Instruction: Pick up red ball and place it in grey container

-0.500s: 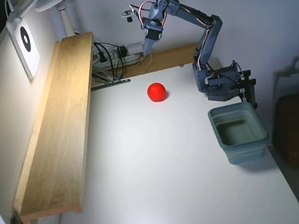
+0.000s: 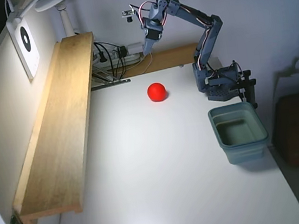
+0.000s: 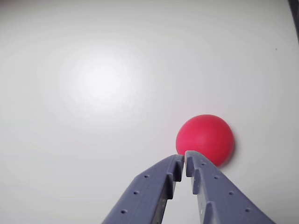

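The red ball [image 2: 157, 92] lies on the white table, in its far half. In the wrist view the red ball [image 3: 205, 139] sits just beyond the fingertips, a little to the right. My gripper [image 2: 146, 50] hangs in the air above and behind the ball, pointing down. In the wrist view my gripper [image 3: 184, 158] has its jaws together with nothing between them. The grey container [image 2: 239, 132] stands empty at the table's right edge, near the arm's base, well apart from the ball.
A long wooden shelf [image 2: 59, 128] runs along the left side of the table. Cables and a power strip [image 2: 112, 55] lie behind the table's far edge. The arm's base [image 2: 219, 81] is clamped at the far right.
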